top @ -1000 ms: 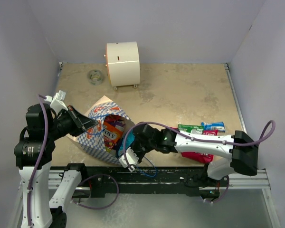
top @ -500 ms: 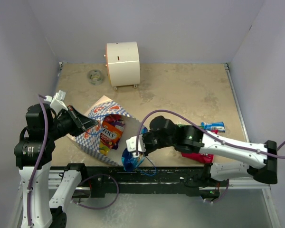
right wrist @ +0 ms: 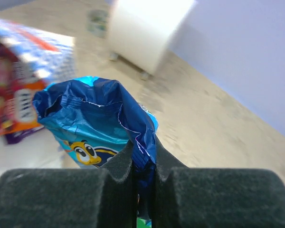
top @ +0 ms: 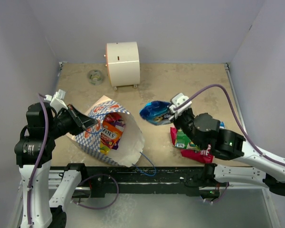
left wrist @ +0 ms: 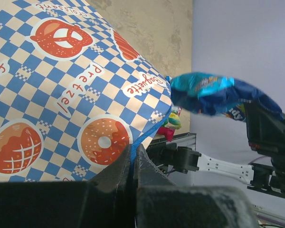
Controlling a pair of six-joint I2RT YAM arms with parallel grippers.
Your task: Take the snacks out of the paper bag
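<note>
Right gripper: Your right gripper (top: 170, 113) was clamped on the blue packet (top: 154, 112). In the right wrist view its two dark fingers (right wrist: 52, 199) were pressed together on a fold at the foil's lower edge.
Blue packet: You had it outside the paper bag (top: 133, 140), held off the table (top: 190, 90) just right of the bag's mouth. It was crumpled and shiny, with a pair of cartoon eyes on the front.
Left gripper: Your left gripper (top: 89, 124) was closed tight on a blue cord handle of the bag at the left side of the mouth. In the left wrist view the jaws met on the blue cord in front of the checkered wall.
Paper bag: It lay tipped over at the front left of the table, its plain white inside facing up and to the right. A thin blue cord handle (top: 149, 170) trailed at the near edge.
Snacks inside: An orange-and-red packet (top: 113, 129) lay in the bag. There were more colours under it, too small for you to sort out.
Snacks outside: A green packet (top: 182, 138) and a red packet (top: 195, 156) lay on the table under your right arm, close together. They touched, the green one lying over the red.
Background: The cream cylindrical box (top: 123, 63) stood at the far side, well apart from the bag.
</note>
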